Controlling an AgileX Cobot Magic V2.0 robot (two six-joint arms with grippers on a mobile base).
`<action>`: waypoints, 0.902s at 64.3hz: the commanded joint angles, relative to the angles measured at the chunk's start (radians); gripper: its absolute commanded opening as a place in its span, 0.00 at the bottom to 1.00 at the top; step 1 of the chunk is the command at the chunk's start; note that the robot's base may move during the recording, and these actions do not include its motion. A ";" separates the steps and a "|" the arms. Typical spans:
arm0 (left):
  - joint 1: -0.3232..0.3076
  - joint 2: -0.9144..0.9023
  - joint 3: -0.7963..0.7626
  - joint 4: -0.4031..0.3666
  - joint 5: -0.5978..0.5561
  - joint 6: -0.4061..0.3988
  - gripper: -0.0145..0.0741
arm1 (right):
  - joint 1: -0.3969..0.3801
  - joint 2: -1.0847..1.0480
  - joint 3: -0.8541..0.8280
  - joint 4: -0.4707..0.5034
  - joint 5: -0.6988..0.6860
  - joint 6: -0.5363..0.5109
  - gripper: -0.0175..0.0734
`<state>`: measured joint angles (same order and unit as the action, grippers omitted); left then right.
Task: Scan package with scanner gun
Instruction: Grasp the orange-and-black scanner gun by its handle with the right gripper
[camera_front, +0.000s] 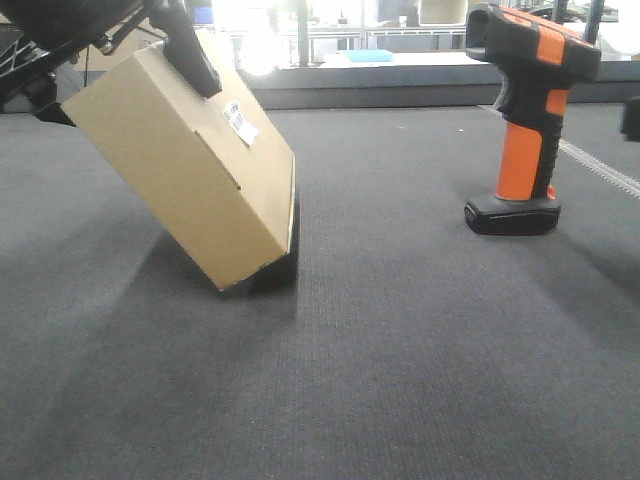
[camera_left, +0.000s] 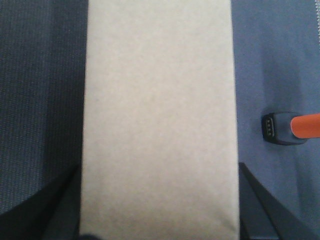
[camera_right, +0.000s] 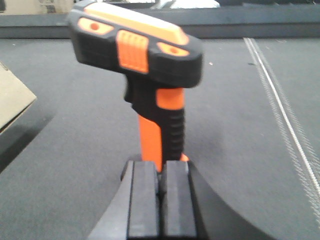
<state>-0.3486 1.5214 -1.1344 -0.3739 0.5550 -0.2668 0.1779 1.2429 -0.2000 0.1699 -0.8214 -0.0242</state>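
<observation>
A brown cardboard package (camera_front: 180, 160) with a white barcode label (camera_front: 240, 122) hangs tilted at the left, its lower corner at or just above the grey mat. My left gripper (camera_front: 128, 92) is shut on the package, one black finger (camera_front: 192, 50) on each side. The package fills the left wrist view (camera_left: 157, 120), with the fingers (camera_left: 257, 207) flanking it. The orange-and-black scanner gun (camera_front: 527, 110) stands upright on its base at the right. In the right wrist view my right gripper (camera_right: 161, 180) is shut and empty, just short of the scanner (camera_right: 150, 75).
The grey mat (camera_front: 400, 350) covers the table. A raised ledge (camera_front: 400, 95) runs along the far edge. A light stitched line (camera_right: 280, 110) runs across the mat to the right of the scanner. The scanner's base end (camera_left: 280, 128) shows in the left wrist view.
</observation>
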 joint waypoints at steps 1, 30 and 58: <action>-0.006 -0.003 -0.004 -0.006 -0.020 -0.007 0.10 | 0.004 0.073 -0.017 -0.009 -0.112 0.024 0.01; -0.006 -0.003 -0.004 -0.006 -0.031 -0.007 0.10 | 0.004 0.316 -0.100 -0.074 -0.313 0.130 0.08; -0.006 -0.003 -0.004 -0.006 -0.031 -0.007 0.10 | 0.004 0.332 -0.165 -0.062 -0.259 0.130 0.81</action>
<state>-0.3486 1.5214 -1.1344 -0.3739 0.5464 -0.2668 0.1798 1.5720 -0.3315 0.1041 -1.0907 0.1033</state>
